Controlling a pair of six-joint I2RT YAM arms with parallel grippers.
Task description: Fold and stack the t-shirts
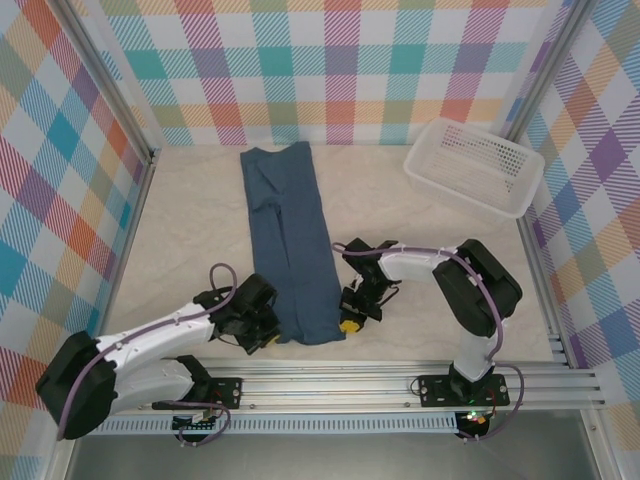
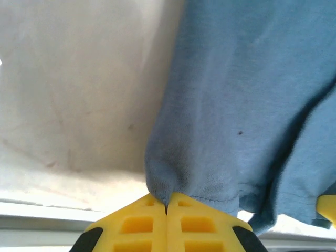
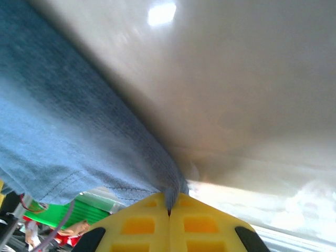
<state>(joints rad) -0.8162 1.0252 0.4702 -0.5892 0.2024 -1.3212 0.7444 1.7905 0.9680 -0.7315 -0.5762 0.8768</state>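
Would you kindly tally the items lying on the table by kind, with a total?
slate-blue t-shirt: 1
white mesh basket: 1
Total: 2

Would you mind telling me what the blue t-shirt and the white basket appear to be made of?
The t-shirt looks like soft, matte cotton knit, probably: fuzzy surface, a stitched hem and limp folds. The basket looks like rigid white plastic with a smooth finish: thin moulded walls pierced by regular rows of holes.
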